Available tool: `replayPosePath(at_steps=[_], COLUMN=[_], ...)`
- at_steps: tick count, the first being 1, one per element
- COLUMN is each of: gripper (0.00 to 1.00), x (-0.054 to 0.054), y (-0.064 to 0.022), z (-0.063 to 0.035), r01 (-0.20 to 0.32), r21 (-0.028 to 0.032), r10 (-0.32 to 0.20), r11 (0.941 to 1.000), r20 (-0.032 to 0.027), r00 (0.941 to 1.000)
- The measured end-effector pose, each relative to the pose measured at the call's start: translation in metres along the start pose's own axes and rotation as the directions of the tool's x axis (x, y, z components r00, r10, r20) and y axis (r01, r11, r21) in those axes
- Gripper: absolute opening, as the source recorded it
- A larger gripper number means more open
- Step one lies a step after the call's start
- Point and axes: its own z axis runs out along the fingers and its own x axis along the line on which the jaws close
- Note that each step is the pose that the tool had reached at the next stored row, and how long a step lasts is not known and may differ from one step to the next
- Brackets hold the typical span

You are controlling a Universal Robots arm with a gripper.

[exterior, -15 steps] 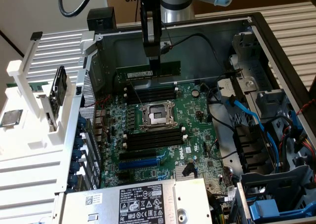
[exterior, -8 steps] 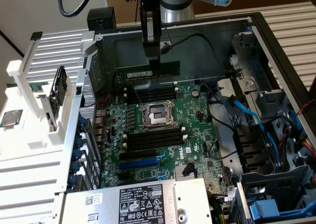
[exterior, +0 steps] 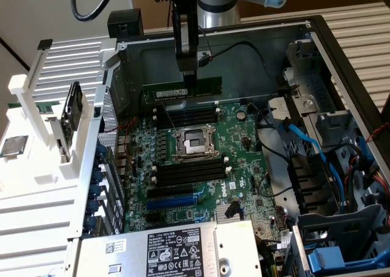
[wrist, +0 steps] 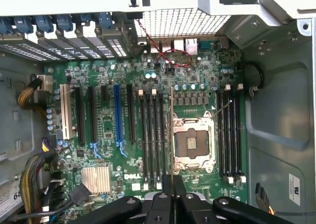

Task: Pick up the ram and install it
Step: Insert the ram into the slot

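The pincer, closest to the wrist lens, is clamped narrow on the upper edge of the ram. The ram is a thin green stick, seen edge-on here as a line over the motherboard, beside the processor socket. In the exterior view the pincer hangs straight down inside the open computer case and grips the ram at its middle. The stick is level and lengthwise, its white label facing the camera. It sits at twelve o'clock from the socket, raised well clear of both banks of slots and seated in none of them. A near bank of slots lies at six o'clock from the socket, and blue cables trail at three o'clock. A white rack stands outside the case at nine o'clock. A labelled power supply fills the six o'clock edge.
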Motion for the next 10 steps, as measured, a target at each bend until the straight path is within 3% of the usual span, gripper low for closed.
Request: replayPosePath(at_steps=[2, 5, 10], gripper=[0.12, 0.12, 0.12], x=[-0.0001, -0.0002, -0.0003], y=[-0.0001, -0.0019, -0.0022], z=[0.0005, 0.0011, 0.0013], r01=[0.001, 0.003, 0.006], r21=[-0.0004, -0.0174, -0.0201], r10=[-0.001, -0.003, -0.006], r11=[1.0000, 0.9998, 0.9998], r20=[0.0000, -0.0011, -0.0019], r00=[1.0000, 1.0000, 1.0000])
